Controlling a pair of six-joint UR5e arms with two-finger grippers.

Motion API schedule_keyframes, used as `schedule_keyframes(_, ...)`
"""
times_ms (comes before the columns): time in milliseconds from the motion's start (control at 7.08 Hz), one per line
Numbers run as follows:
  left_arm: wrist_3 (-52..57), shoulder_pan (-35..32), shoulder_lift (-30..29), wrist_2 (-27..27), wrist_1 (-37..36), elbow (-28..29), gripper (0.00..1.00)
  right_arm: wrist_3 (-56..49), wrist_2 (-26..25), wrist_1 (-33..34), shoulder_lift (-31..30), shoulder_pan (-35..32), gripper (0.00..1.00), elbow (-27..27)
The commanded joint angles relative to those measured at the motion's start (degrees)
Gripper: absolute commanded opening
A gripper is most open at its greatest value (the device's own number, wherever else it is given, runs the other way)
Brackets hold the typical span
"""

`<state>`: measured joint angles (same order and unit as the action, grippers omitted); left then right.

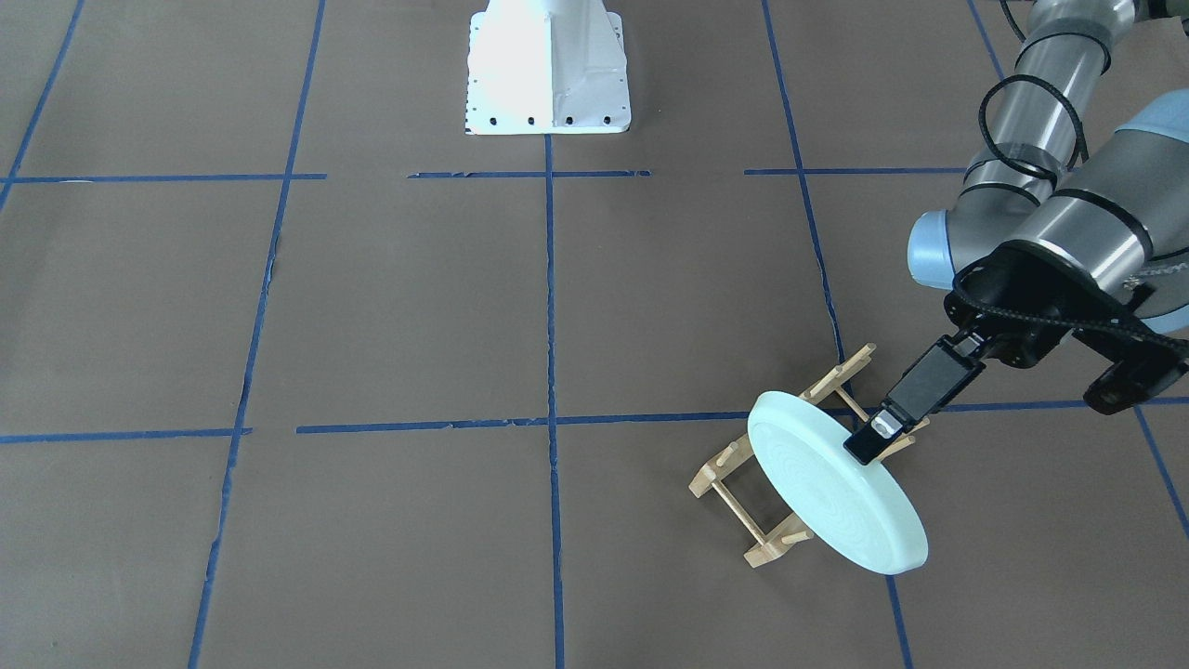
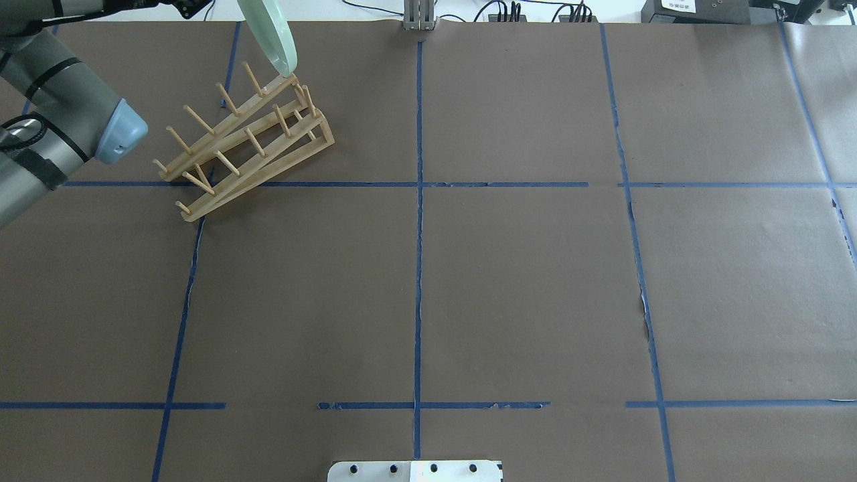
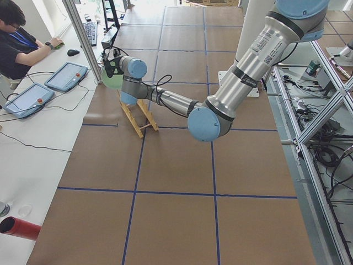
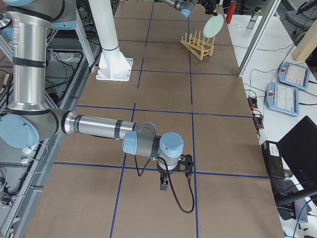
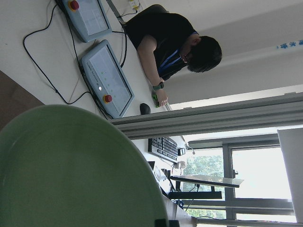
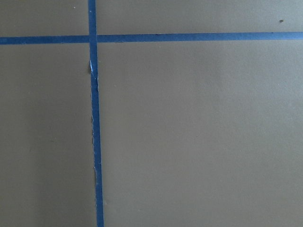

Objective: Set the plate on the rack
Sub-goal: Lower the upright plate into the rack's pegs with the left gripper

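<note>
Pinching the rim of the pale mint-green plate (image 1: 827, 497), the left hand (image 1: 871, 444) holds it tilted on edge over the end of the wooden dish rack (image 2: 248, 144) farthest from the robot. The plate's lower edge is close to that end; whether they touch cannot be told. The rack stands on the brown worktop (image 1: 418, 307). The right hand (image 4: 164, 187) hangs low over the worktop, well apart from the rack; whether its fingers are spread or pressed together cannot be told.

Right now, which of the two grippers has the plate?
The left gripper: it grips the rim of the plate, which is held tilted over the rack. The right gripper hangs low over the table, far from both.
</note>
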<state>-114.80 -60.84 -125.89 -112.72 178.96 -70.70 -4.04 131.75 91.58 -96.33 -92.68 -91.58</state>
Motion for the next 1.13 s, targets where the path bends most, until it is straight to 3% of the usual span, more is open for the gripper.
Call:
schedule_keyframes(0,0.0,0.9,1.2,1.0,1.3,0.2,0.00,0.0,0.0,0.0,0.0,0.0,1.00,0.0)
schedule_keyframes(707,0.9,4.2,3.3,2.4,2.4,0.9,0.00,0.0,0.0,0.0,0.0,0.0,1.00,0.0)
schedule_keyframes(848,0.9,4.2,3.3,2.9,2.2,0.9,0.25,0.0,0.0,0.0,0.0,0.0,1.00,-0.1)
schedule_keyframes(989,0.7,4.2,3.3,3.1,1.7,0.9,0.99,0.0,0.0,0.0,0.0,0.0,1.00,0.0)
